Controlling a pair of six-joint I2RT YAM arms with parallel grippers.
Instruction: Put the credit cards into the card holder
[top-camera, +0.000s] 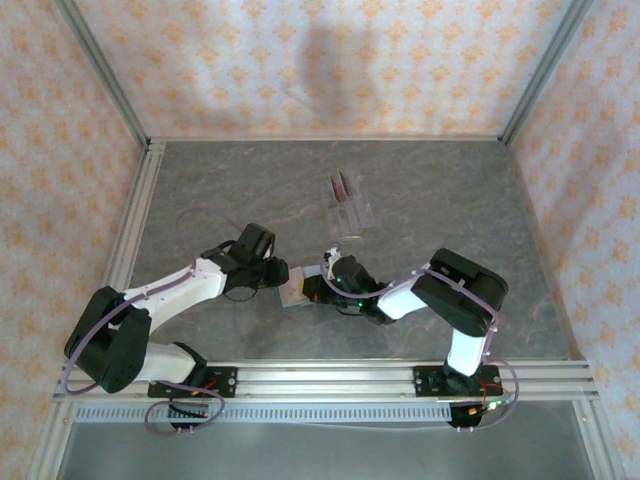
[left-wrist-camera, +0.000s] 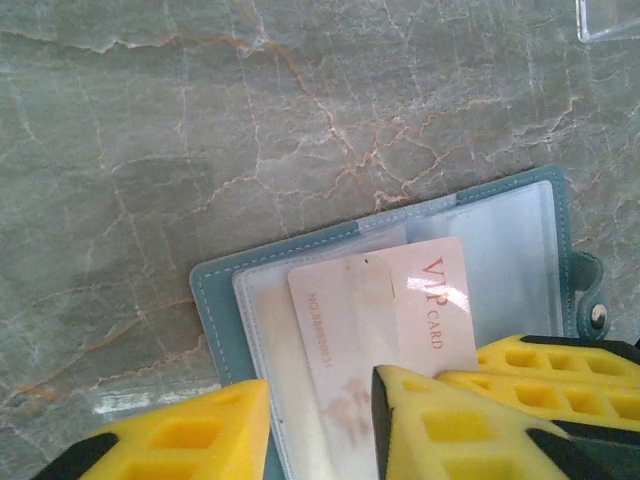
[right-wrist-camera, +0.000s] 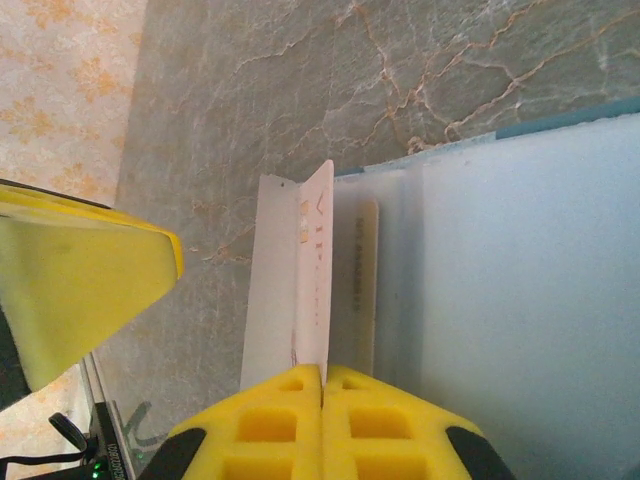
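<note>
Card holder (left-wrist-camera: 215, 300) (teal, clear sleeves), right end effector (right-wrist-camera: 322, 372) pinching glossy card (left-wrist-camera: 400, 310), left end effector (left-wrist-camera: 320, 390) parted, empty

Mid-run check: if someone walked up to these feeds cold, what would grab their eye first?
The open teal-blue card holder with clear sleeves lies on the grey marbled table at front centre. Over it, the shut right gripper pinches a pale pink plastic card printed VIP by its edge, while the left gripper has its yellow foam fingers apart over the holder's left edge. A clear plastic rack stands farther back.
</note>
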